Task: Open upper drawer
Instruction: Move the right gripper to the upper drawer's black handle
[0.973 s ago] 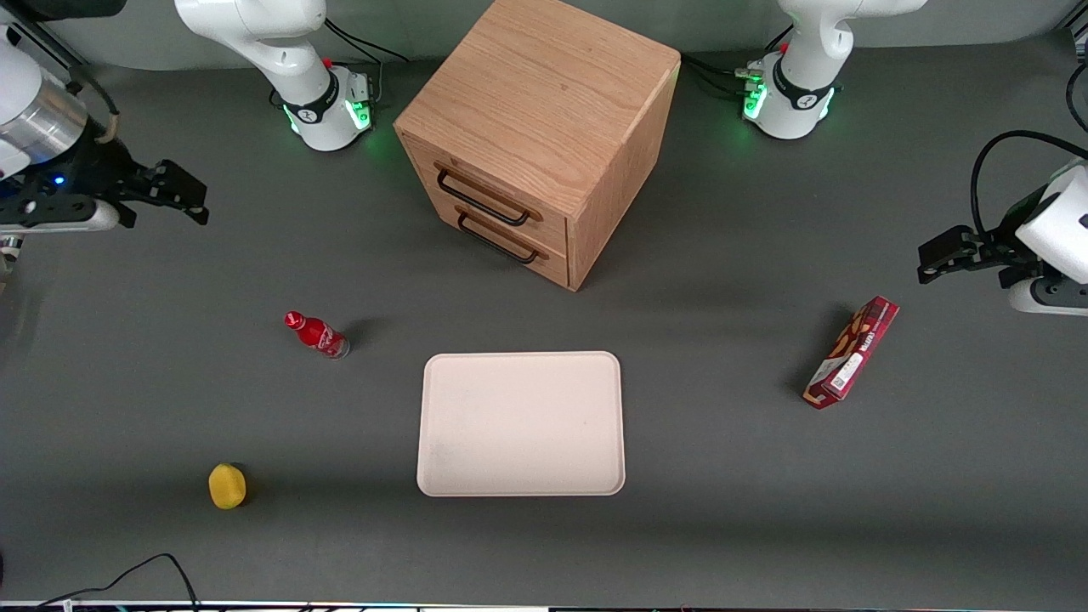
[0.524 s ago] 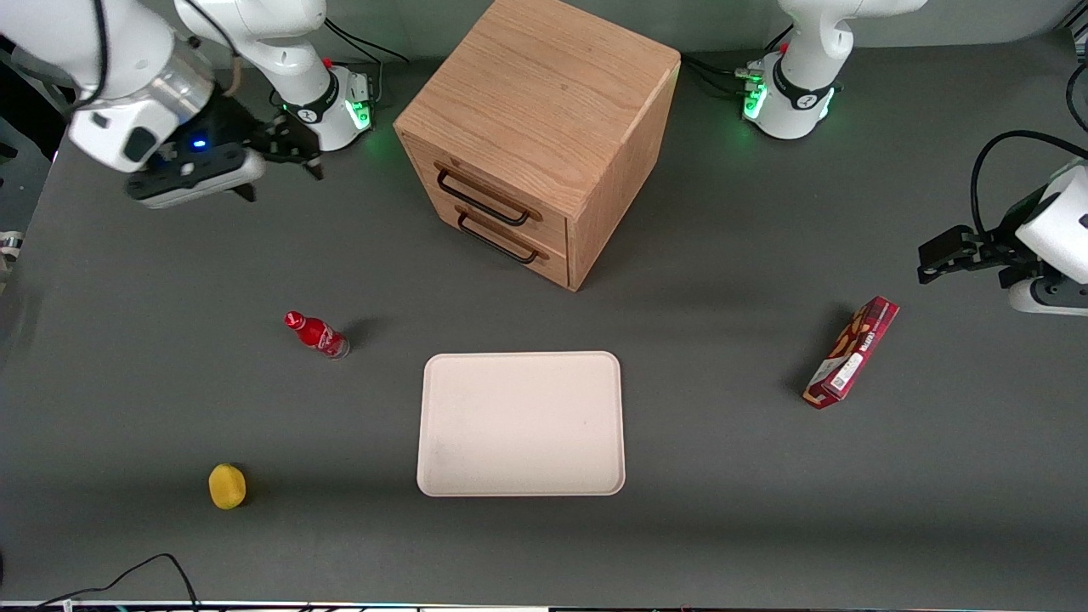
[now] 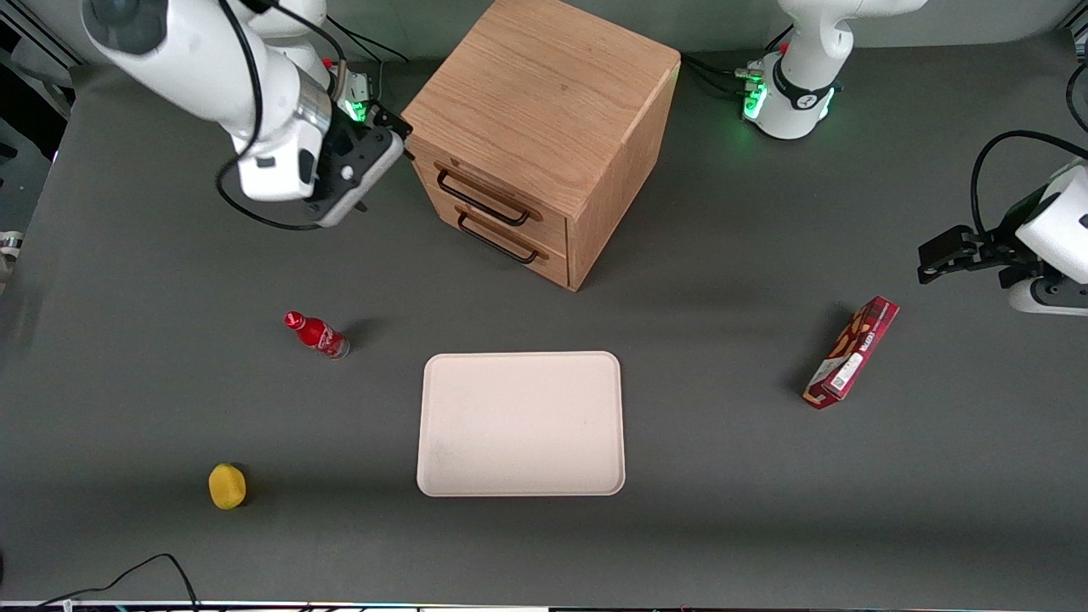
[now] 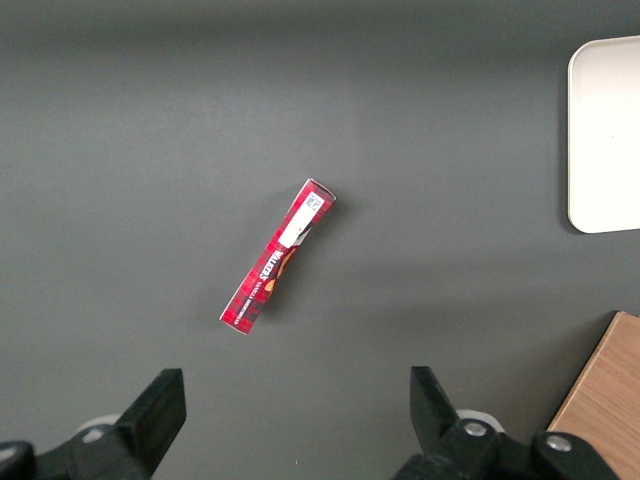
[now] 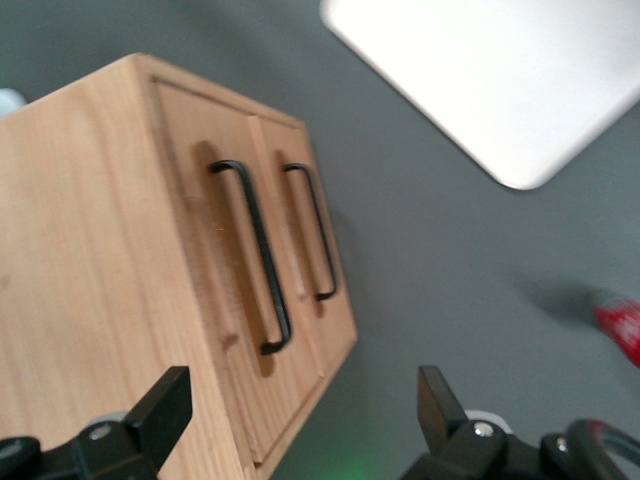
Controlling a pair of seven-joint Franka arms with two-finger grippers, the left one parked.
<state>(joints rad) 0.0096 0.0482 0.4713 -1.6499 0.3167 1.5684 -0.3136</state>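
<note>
Two drawers, both shut; upper drawer (image 3: 489, 197) sits top-centre of the frame in the cabinet (image 3: 544, 102); gripper (image 3: 387, 140) spread wide, upper left beside it; approach step, I'd say; next it needs lining up on the handle (image 5: 255, 255).

You can't read any lettering with certainty: the red snack box (image 3: 852, 352) carries a white label and printed lettering too small to make out, and the red bottle (image 3: 317, 334) shows white script, equally illegible.
</note>
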